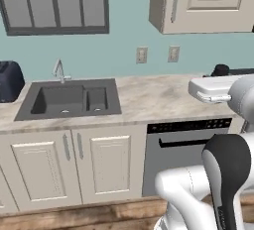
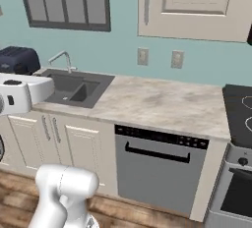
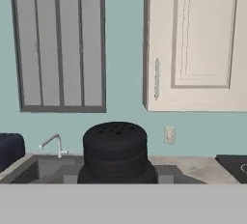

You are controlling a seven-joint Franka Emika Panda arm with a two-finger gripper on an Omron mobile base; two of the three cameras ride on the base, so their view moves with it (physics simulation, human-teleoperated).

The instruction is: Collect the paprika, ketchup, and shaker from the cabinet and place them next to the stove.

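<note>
Carrying the stubby black shaker [image 3: 115, 153] with its dotted rounded top, by the look of it: it sits right at the tool [image 3: 116, 179], though the fingertips are hidden, so I can't tell if they're clamped. Beige panelled cabinet [image 3: 198, 44] is shut behind it. Next job is probably swinging right to the black glass stove [image 2: 239, 114] and setting it on the marbled counter [image 2: 162, 104] beside it.

Black stubby shaker [image 3: 115, 151] upright with perforated top, cabinet [image 3: 198, 44] door shut, black stove [image 2: 239, 115] at counter's end
</note>
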